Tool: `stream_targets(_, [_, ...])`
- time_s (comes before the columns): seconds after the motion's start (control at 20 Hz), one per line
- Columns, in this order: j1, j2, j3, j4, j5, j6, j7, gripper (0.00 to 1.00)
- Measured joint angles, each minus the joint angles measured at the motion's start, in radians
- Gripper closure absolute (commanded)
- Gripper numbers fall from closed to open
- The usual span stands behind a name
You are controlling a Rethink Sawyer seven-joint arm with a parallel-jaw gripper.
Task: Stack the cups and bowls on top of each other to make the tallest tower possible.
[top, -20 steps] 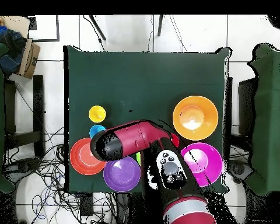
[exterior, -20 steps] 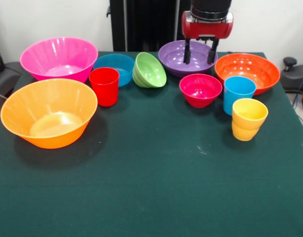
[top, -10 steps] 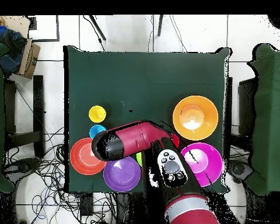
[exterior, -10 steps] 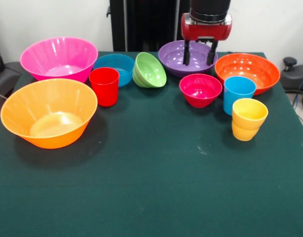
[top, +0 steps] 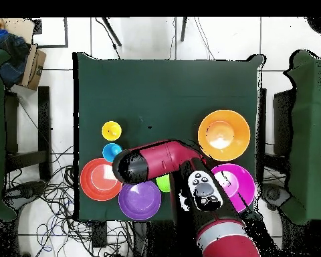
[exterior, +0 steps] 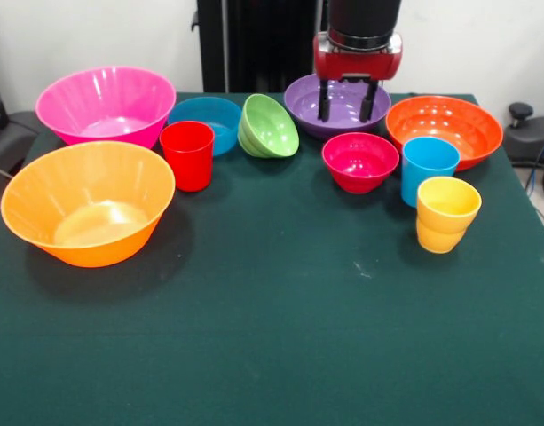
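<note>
The desk (exterior: 280,355) is covered with a dark green cloth, and all the tableware is gathered along its far edge and left side in the front view; the whole near half is left bare, giving wide open room.

The jaws (exterior: 344,99) are seen hanging released and empty, the two black fingers (exterior: 324,99) spread apart above the crimson-pink bowl, in front of the purple bowl (exterior: 309,99), which is set at the far edge. In the overhead view the red arm (top: 160,159) is laid across this row and the jaws are hidden beneath it.

The large orange bowl (exterior: 445,126) is placed at the far right corner, its rim close to the desk's edge. Just in front of it the sky-blue cup (exterior: 429,167) is stood upright, and the yellow waisted cup (exterior: 447,213) is set just beside that, nearer the right edge. The crimson-pink bowl (exterior: 359,161) is found between the purple bowl and the blue cup.

The green bowl (exterior: 269,126) is tipped on its side, leaning by the blue bowl (exterior: 205,118). The red cup (exterior: 187,154) is stood upright in front of the blue bowl. The big pink bowl (exterior: 106,105) is held at the far left corner, and the big yellow-orange bowl (exterior: 87,213) is set by the left edge.

All pieces are of smooth, glossy plastic; the bowls are round and flared, the cups narrow.
</note>
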Motion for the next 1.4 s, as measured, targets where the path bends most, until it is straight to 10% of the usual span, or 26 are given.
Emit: stream_targets(1.4, [-0.016,0.001,0.0,0.001,0.0,0.0,0.0,0.0])
